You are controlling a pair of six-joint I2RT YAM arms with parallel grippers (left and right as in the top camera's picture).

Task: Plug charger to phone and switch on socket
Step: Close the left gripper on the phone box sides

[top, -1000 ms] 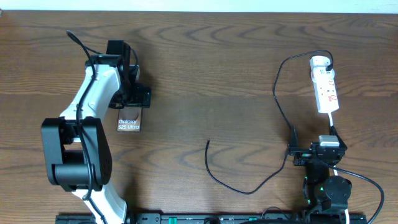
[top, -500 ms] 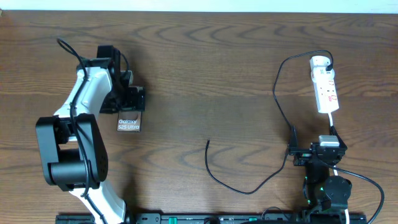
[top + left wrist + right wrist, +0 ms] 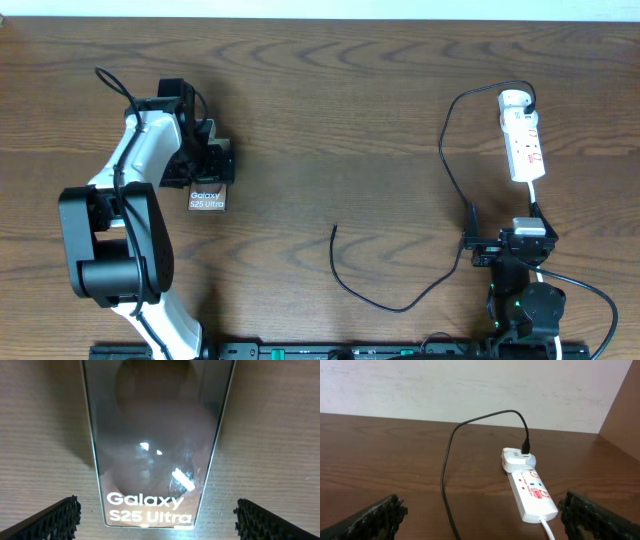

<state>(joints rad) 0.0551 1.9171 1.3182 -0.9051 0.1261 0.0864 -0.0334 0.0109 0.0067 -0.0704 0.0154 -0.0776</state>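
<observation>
The phone [image 3: 207, 200] lies flat on the table at the left, its white "Galaxy S25 Ultra" lettering showing. My left gripper [image 3: 210, 165] hovers over its upper part. In the left wrist view the phone [image 3: 155, 435] fills the middle and the open fingers [image 3: 156, 517] stand either side of its lettered end without touching it. The white socket [image 3: 523, 140] lies at the far right. The thin black charger [image 3: 400, 306] runs from it to a free tip at the table's middle. My right gripper [image 3: 506, 240] is open and empty, below the socket [image 3: 530, 492].
The charger cable [image 3: 445, 480] loops up from the round white plug [image 3: 517, 458] and crosses the table left of the socket. A white cord [image 3: 547, 527] leaves the socket's near end. A pale wall stands behind the table.
My left arm has shifted a little down and back toward me over the phone. The phone, cable, socket and right arm have not moved.
</observation>
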